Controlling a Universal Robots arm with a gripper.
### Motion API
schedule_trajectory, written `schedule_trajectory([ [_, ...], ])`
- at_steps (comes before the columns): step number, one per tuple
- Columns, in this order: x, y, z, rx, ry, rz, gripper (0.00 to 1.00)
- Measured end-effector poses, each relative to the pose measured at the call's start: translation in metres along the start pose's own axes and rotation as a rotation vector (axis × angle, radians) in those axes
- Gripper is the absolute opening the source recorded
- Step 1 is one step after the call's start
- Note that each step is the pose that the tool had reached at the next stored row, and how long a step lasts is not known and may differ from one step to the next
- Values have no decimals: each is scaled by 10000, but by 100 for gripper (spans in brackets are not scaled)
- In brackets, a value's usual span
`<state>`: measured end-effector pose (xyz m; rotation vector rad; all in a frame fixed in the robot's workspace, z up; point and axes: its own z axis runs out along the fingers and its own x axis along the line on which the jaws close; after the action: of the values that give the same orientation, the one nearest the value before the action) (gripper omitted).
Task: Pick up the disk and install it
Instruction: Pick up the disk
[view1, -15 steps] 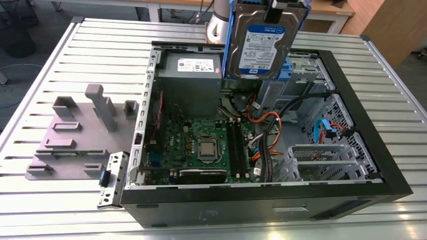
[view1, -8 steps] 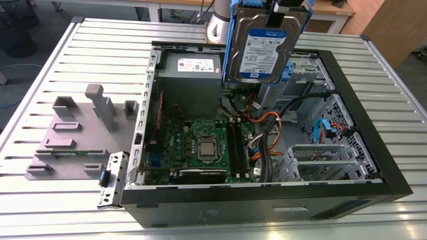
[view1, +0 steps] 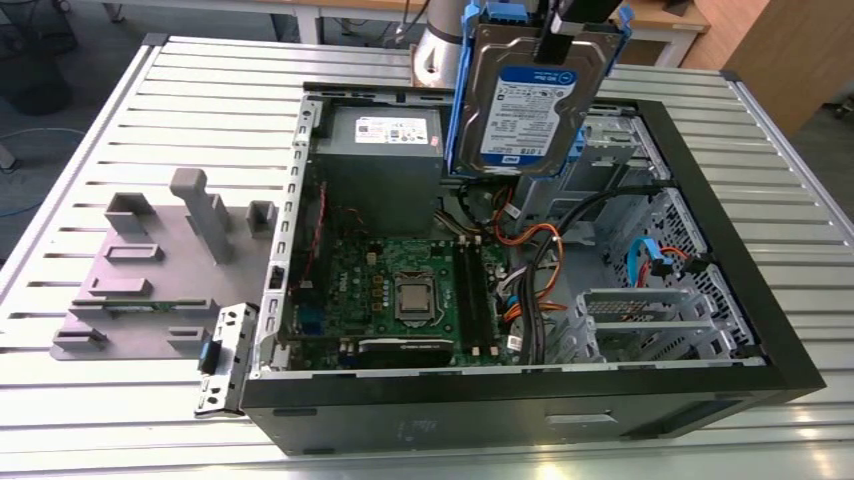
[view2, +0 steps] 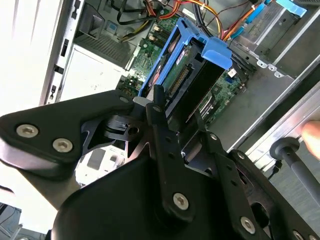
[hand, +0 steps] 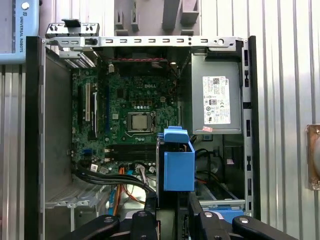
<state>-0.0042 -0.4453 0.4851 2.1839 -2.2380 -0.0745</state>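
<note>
The disk (view1: 534, 100), a silver hard drive with a blue-and-white label in a blue plastic carrier, hangs upright in the air over the back part of the open computer case (view1: 754, 260). My gripper (view1: 585, 28) is shut on its top end. In the second wrist view the black fingers (view2: 159, 112) clamp the disk (view2: 192, 70) from both sides, blue end tab pointing away from the motherboard. In the first wrist view the disk (hand: 178, 162) appears end-on above my gripper (hand: 175, 222), beside the power supply (hand: 217, 100).
The case lies on its side on a slatted metal table (view1: 120, 400), with the motherboard (view1: 400, 290), grey power supply (view1: 380, 150), orange and black cables (view1: 534, 250) and a metal drive cage (view1: 641, 320) inside. A grey fixture plate (view1: 147, 270) sits at the exterior view's left.
</note>
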Motion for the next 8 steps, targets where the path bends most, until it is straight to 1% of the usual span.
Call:
schedule_trajectory([
  [8, 88, -2, -2, 0, 16, 0, 35],
])
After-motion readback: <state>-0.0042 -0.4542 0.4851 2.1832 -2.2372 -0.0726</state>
